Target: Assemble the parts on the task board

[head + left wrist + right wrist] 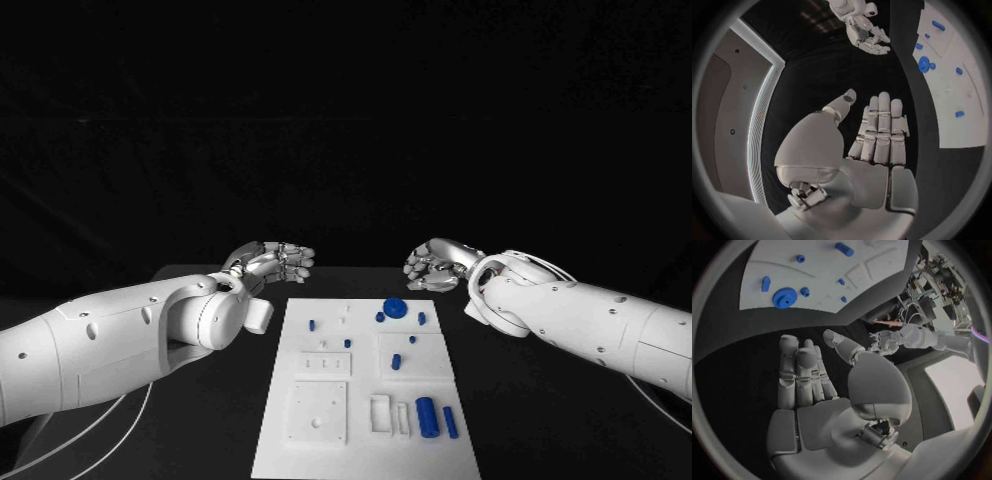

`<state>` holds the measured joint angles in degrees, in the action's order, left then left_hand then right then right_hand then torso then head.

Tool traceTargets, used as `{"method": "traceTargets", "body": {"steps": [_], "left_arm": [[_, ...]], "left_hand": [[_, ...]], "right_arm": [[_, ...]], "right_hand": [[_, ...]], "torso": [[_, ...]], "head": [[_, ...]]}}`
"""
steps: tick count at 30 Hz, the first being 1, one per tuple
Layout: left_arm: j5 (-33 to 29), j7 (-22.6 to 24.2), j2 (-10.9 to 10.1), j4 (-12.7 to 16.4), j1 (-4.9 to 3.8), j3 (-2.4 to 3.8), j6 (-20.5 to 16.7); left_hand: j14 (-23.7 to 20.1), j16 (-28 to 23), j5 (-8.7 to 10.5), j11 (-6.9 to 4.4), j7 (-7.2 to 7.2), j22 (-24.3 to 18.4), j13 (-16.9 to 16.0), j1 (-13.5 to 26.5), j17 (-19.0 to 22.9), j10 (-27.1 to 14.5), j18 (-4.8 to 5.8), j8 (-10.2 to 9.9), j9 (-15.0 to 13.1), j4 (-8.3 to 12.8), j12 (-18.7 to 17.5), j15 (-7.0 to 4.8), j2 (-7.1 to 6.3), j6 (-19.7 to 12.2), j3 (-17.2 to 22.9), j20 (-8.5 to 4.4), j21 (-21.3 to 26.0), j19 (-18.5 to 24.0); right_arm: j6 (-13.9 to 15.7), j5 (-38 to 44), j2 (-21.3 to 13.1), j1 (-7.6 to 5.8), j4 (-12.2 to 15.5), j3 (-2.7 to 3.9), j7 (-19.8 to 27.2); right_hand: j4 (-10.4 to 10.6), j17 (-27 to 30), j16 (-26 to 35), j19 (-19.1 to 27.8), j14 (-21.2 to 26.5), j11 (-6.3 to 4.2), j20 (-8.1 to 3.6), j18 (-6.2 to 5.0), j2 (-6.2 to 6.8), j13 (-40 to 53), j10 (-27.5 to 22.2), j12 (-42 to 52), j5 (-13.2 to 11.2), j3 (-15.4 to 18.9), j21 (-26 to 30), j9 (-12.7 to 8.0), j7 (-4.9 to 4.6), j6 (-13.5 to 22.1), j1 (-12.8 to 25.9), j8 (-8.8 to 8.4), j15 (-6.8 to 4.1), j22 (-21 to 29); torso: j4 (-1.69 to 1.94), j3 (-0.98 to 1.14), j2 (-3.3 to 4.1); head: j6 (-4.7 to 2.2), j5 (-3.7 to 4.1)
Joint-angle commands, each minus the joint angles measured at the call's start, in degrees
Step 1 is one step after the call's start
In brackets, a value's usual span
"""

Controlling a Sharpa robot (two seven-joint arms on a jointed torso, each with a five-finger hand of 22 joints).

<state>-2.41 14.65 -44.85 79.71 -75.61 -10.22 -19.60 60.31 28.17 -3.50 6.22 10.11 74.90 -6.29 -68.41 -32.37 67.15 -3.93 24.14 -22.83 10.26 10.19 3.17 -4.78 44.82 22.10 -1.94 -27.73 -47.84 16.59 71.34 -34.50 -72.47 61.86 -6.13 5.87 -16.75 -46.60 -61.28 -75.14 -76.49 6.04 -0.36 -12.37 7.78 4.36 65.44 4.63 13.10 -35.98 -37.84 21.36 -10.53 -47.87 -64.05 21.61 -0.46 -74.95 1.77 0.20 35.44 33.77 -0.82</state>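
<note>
Both hands are hovering beyond the far end of the white task board [365, 385], off the plate — the left hand [270, 263] and right hand [440, 264] each holding nothing, fingers extended and loosely apart. The blue gear [394, 306] is lying nearest; reaching for it calls for a slow descent from above, pinching at its rim. No readable writing is showing anywhere.
</note>
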Motion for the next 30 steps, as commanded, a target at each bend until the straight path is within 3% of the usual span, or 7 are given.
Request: {"method": "traceTargets", "body": {"steps": [1,4,5,13,16,25,30], "left_arm": [[-0.2,0.8,-0.4,1.6,-0.26,0.08,1.7],[-0.2,0.8,-0.7,2.4,-0.35,0.08,1.6],[-0.2,0.7,-0.8,2.7,-0.39,0.08,1.7],[-0.2,0.7,-1.4,4.0,-0.97,0.11,1.8],[-0.1,0.6,-1.9,4.5,-1.31,0.12,1.7],[0.1,0.7,-1.8,4.6,-1.42,0.17,1.7],[0.1,0.7,-2.0,4.9,-1.45,0.17,1.7]], "left_hand": [[0.4,0.2,-0.28,0.23,0.0,1.4,0.0,0.3,-0.1,0.4,0.26,-0.4,0.1,0.4,-0.3,0.11,0.32,0.2,0.1,-0.4,-0.4,0.0],[0.4,0.2,-0.31,0.26,0.02,1.3,0.1,0.4,-0.2,0.3,0.28,-0.4,0.1,0.6,-0.4,0.11,0.32,0.2,0.1,-0.43,-0.4,0.0],[0.4,0.2,-0.3,0.29,0.03,1.3,0.1,0.5,-0.2,0.3,0.29,-0.4,0.1,0.6,-0.5,0.1,0.31,0.2,0.1,-0.44,-0.5,0.0],[0.4,0.1,-0.31,0.37,0.06,1.3,0.1,1.0,-0.3,0.2,0.34,-0.6,0.2,0.8,-0.7,0.1,0.29,0.2,0.2,-0.47,-0.7,0.0],[0.3,0.1,-0.32,0.38,0.05,1.3,0.1,1.1,-0.3,0.2,0.36,-0.6,0.2,0.9,-0.7,0.11,0.28,0.2,0.3,-0.47,-0.7,0.1],[0.2,0.0,-0.92,0.37,0.0,1.3,0.2,1.2,-0.5,0.3,0.39,-0.7,0.2,1.5,-0.9,0.12,0.49,0.4,0.9,-0.48,-0.9,0.3],[0.2,0.0,-1.02,0.39,0.0,1.3,0.2,1.5,-0.6,0.4,0.41,-0.7,0.2,1.7,-1.0,0.14,0.41,0.5,1.0,-0.46,-1.0,0.3]], "right_arm": [[-0.1,12.3,0.6,0.06,-0.3,0.04,-1.0],[0.3,14.3,1.2,0.1,-0.4,0.04,-1.2],[0.3,15.0,1.5,0.12,-0.5,0.05,-1.3],[0.3,18.1,2.9,0.25,-1.1,0.07,-1.6],[0.6,19.2,3.5,0.29,-1.4,0.07,-1.8],[0.3,20.8,3.2,0.56,-0.8,0.08,-2.8],[0.0,22.4,3.5,0.62,-0.7,0.08,-3.5]], "right_hand": [[0.1,-0.2,-1.0,-1.9,0.5,0.38,-2.76,-2.63,0.31,-0.2,-0.4,-0.6,-0.3,0.4,-1.1,-0.1,0.29,-0.1,-0.7,-0.58,0.3,-1.5],[0.0,-0.2,-1.6,-1.9,0.6,0.49,-2.85,-2.63,0.51,-0.2,-0.5,-0.8,-0.3,0.4,-1.7,-0.2,0.35,0.0,-1.0,-0.72,0.39,-1.5],[0.0,-0.1,-1.9,-2.0,0.6,0.55,-2.91,-2.63,0.58,-0.3,-0.7,-0.8,-0.2,0.3,-2.0,-0.2,0.5,0.0,-1.1,-0.78,0.46,-1.4],[0.0,0.2,-2.5,-2.4,0.6,0.66,-3.02,-2.63,0.74,-0.3,-1.0,-0.9,0.0,0.1,-2.4,-0.3,0.73,0.1,-1.5,-0.91,0.57,-1.2],[0.0,0.3,-2.7,-2.4,0.6,0.69,-3.05,-2.63,0.82,-0.4,-1.1,-0.9,0.0,0.0,-2.4,-0.3,0.76,0.2,-1.6,-0.95,0.6,-1.1],[0.0,0.6,-3.3,-2.6,0.7,0.87,-3.08,-2.63,0.91,-0.5,-1.8,-1.0,-0.1,-0.3,-2.5,-0.3,0.83,0.2,-2.0,-1.03,0.78,-1.0],[0.0,0.7,-3.6,-2.7,0.7,0.89,-3.08,-2.63,1.05,-0.5,-1.8,-0.9,-0.1,-0.4,-2.5,-0.3,0.84,0.2,-2.2,-1.04,0.8,-1.0]], "torso": [[0.8,-0.14,1.69],[1.08,-0.27,2.44],[1.42,-0.44,2.86],[2.01,-0.6,4.45],[2.07,-0.63,5.02],[2.4,-0.63,6.08],[2.21,-0.6,6.29]], "head": [[-0.39,0.44],[-0.78,0.72],[-0.99,1.05],[-1.54,1.47],[-1.89,1.45],[-2.1,1.89],[-2.21,1.9]]}}
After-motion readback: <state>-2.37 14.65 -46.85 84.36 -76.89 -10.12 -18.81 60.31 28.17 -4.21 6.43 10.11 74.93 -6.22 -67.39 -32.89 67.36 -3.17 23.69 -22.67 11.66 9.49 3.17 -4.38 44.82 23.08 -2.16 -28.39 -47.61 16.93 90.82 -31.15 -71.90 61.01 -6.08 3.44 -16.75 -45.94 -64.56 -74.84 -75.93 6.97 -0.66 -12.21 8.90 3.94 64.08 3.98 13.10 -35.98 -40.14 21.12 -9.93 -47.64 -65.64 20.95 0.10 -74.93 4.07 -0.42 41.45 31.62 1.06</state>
